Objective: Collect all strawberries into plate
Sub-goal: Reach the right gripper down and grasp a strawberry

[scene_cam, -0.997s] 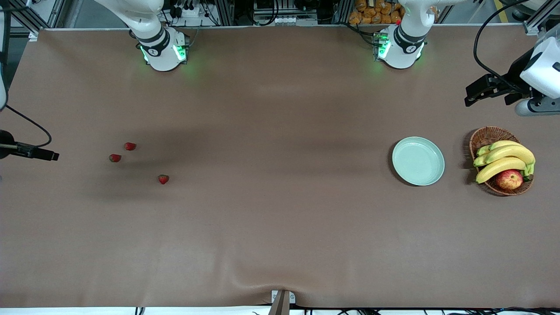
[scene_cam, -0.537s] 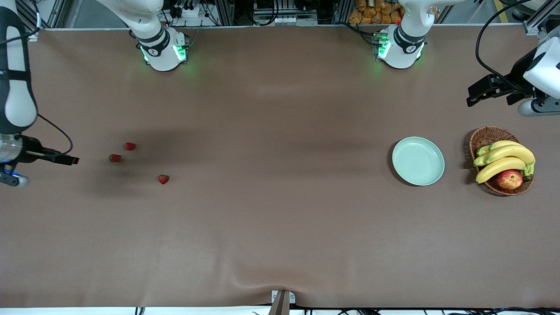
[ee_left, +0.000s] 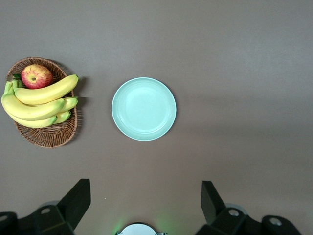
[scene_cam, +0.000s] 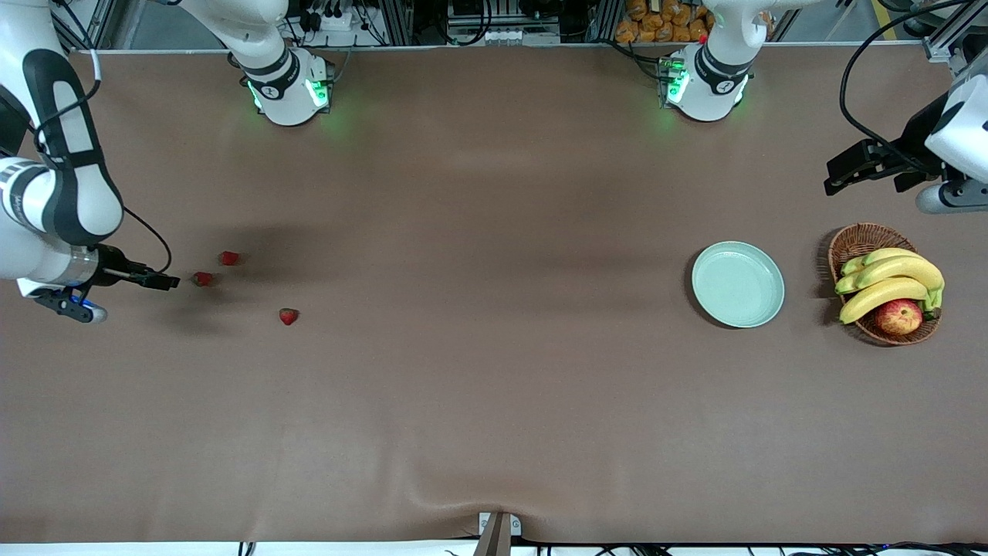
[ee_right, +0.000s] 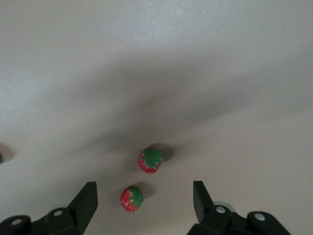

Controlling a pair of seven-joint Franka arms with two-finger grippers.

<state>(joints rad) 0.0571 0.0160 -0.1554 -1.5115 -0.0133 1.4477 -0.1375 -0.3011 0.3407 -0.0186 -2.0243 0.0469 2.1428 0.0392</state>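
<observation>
Three small red strawberries lie toward the right arm's end of the table: one (scene_cam: pixel 228 258) farthest from the front camera, one (scene_cam: pixel 202 278) beside it, and one (scene_cam: pixel 288 316) nearest. My right gripper (scene_cam: pixel 166 283) hovers low just short of the middle berry. Its jaws are open. In the right wrist view that berry (ee_right: pixel 131 198) lies between the open fingers of the right gripper (ee_right: pixel 144 200), and a second strawberry (ee_right: pixel 150 160) sits just past it. The mint-green plate (scene_cam: pixel 737 284) rests bare toward the left arm's end. My left gripper (scene_cam: pixel 832 177) waits open, high over the table by the plate (ee_left: pixel 144 108).
A brown wicker basket (scene_cam: pixel 853 243) holding bananas (scene_cam: pixel 888 282) and an apple (scene_cam: pixel 898 316) stands beside the plate at the left arm's end. The left wrist view shows the same basket (ee_left: pixel 46 137). Both arm bases stand along the table edge farthest from the front camera.
My right arm has swung in from the table's end, bringing its gripper up close to the middle strawberry. The left gripper has drifted slightly. The berries and plate stay put.
</observation>
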